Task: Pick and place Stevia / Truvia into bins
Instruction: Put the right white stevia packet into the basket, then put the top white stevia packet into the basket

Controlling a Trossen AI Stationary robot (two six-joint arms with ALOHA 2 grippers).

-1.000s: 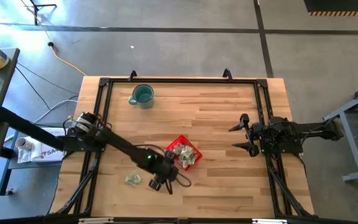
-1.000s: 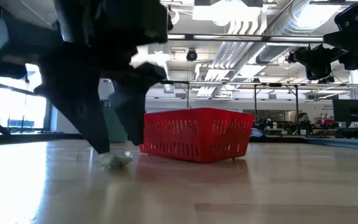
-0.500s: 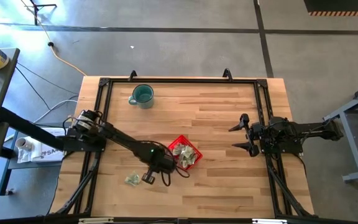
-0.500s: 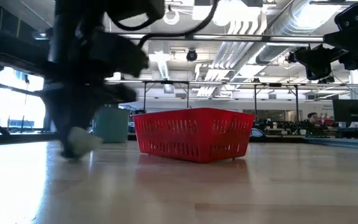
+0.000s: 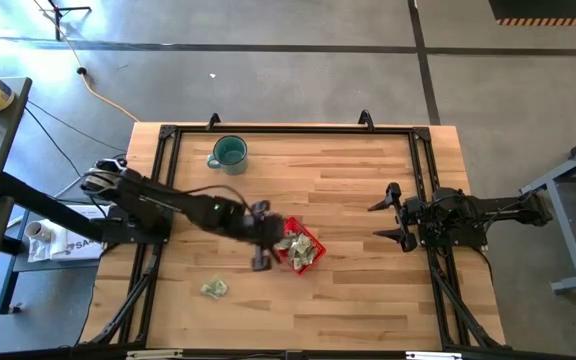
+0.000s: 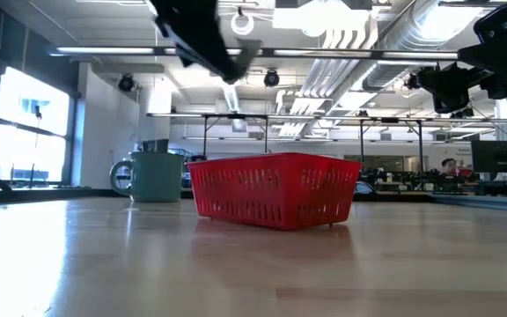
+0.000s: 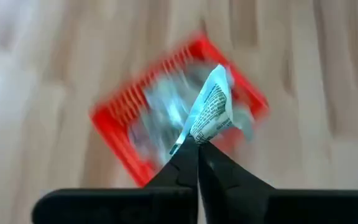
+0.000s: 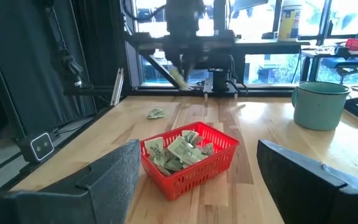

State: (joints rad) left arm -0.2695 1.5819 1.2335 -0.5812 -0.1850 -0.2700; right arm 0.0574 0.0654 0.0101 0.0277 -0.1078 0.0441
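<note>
One sachet held: the left gripper [image 7: 197, 146] has its fingers pinched tight on a sachet [image 7: 211, 112], gripping one edge so the rest stands free.
Position: it hangs above the red bin [image 5: 299, 247], at the bin's side nearer the left arm.
Handling: paper-light, limp and crinkled, likely to flutter or cling on release; best pinched by an edge or corner.
Bin contents: a heap of sachets [image 8: 180, 151] lies inside.
Left over: a loose sachet [image 5: 213, 289] lies on the table [image 5: 348, 300], apart from the bin.
Right gripper [image 5: 389, 214]: fingers spread, idle near the table's right edge.
</note>
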